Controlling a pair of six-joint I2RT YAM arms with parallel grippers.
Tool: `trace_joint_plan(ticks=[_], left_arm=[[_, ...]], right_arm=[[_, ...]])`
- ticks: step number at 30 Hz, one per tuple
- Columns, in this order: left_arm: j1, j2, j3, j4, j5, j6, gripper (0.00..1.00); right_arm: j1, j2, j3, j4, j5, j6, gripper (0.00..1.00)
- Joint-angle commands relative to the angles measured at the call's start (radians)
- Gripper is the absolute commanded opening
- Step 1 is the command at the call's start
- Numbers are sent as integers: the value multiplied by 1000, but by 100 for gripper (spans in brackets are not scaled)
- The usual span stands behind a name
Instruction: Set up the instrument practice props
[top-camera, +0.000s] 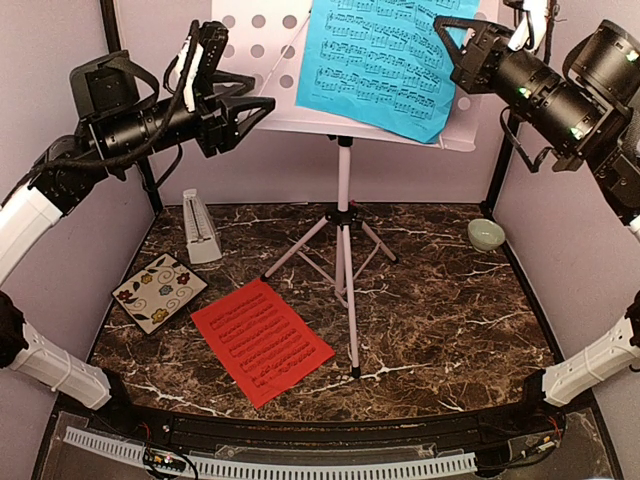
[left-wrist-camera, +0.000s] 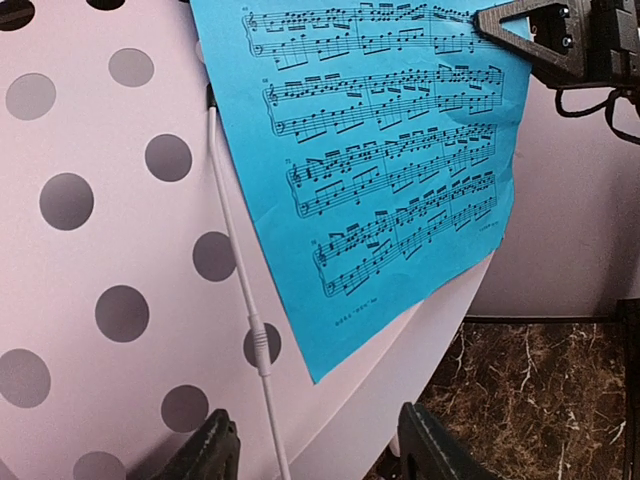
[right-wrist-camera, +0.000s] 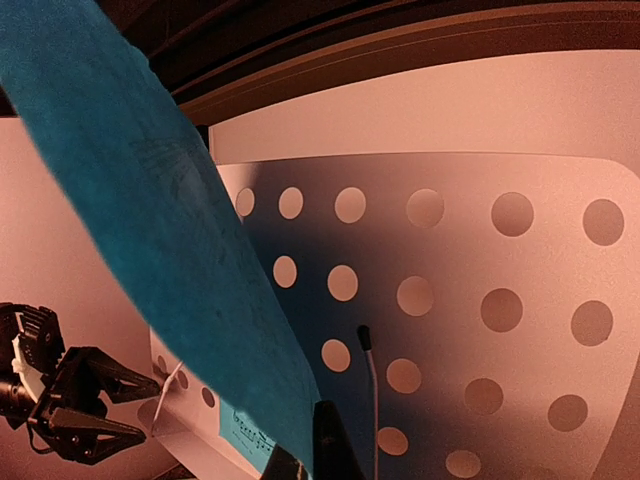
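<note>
Top camera first: your white perforated music stand (top-camera: 245, 65) is up on its tripod mid-table. The blue printed music sheet (top-camera: 385, 60) sits crooked on its desk, lower corner hanging past the ledge. Your right gripper (top-camera: 448, 30) is pinched closed on that sheet's upper right edge. Your left gripper (top-camera: 252, 112) hovers close by the desk's left end, jaws partly apart, empty. The red-orange printed music sheet (top-camera: 262, 340) lies flat by the stand's feet, so I'd say it has yet to go up. The small pale grey pyramid metronome (top-camera: 200, 228) stands upright at back left.

Left wrist now: your fingers (left-wrist-camera: 212, 452) grip nothing, and the blue sheet slants across the dotted desk.

Right wrist: the sheet runs down to your own finger.

Underneath, a dark marble-patterned tabletop (top-camera: 450, 320) also carries a floral square coaster (top-camera: 158, 292) and a small green bowl (top-camera: 486, 235). Pale lilac walls (top-camera: 50, 30) close it in.
</note>
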Motion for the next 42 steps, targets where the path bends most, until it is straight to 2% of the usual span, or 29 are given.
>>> trace_joint_plan(ticks=[1,11,28,34,37,42], left_arm=[[-9,4,47,55,-91,29,55],[-27,129,216,10,-112,23,48],[-91,246,364,13,-206,41,34],[-96,262,379,32,-233,39,21],[-96,260,378,42,-244,40,17],[-96,233,326,109,-254,40,5]], right_arm=[[-5,-6,13,35,30,-12,0],[-5,-16,-1,47,47,-14,0],[-5,-44,-58,94,61,-30,0],[-6,-43,-73,111,57,-38,0],[-6,-41,-78,130,61,-51,0],[-5,-31,-86,159,78,-71,0]])
